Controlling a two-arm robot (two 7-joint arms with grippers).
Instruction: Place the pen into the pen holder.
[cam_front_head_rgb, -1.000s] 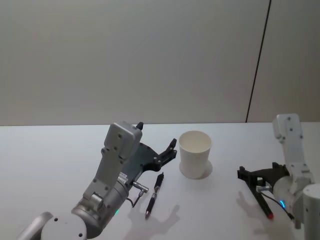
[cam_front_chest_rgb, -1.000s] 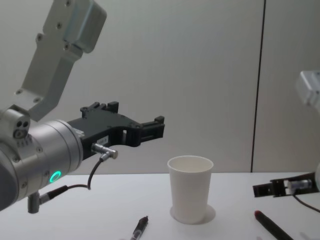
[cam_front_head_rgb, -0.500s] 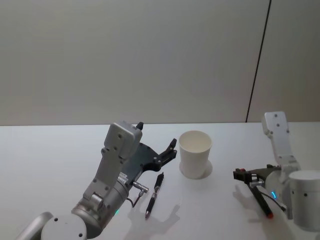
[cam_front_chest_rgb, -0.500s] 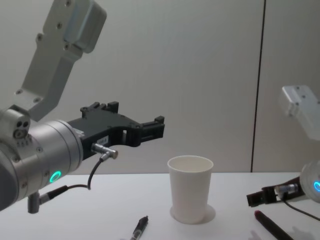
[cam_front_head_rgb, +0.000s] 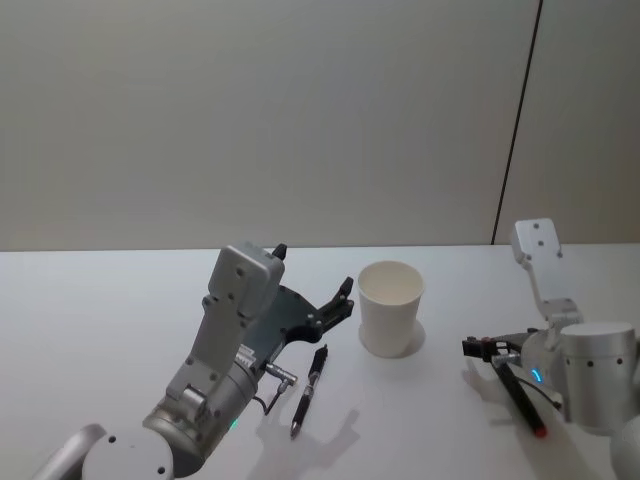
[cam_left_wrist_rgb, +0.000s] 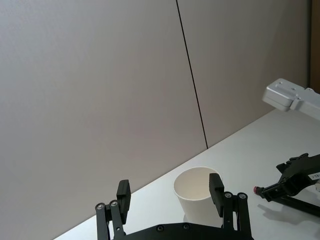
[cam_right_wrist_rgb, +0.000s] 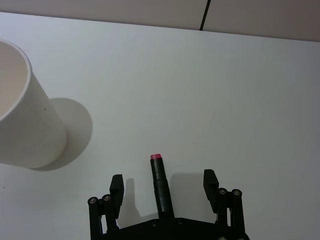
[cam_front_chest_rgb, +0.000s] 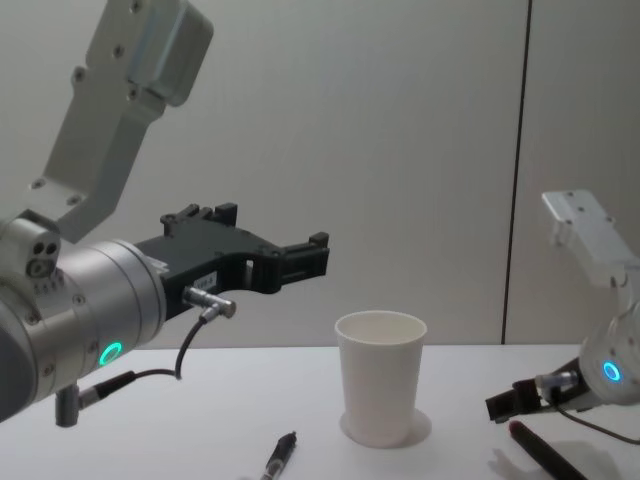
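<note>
Right end effector low over worktop, fingers spread either side of red-tipped black pen, not gripping it. Pen holder upright, apart to its left. Left end effector spread, raised beside holder; second pen lies below.

Pen holder cut by edge; red-tipped pen rear hidden beneath right hand.

Pen holder: smooth matt white paper. Tabletop: smooth matt white. Red-tipped pen: matt black barrel. Black pen: slightly glossy plastic. Left gripper, right gripper: matt black. Left arm casing: satin silver-grey.
</note>
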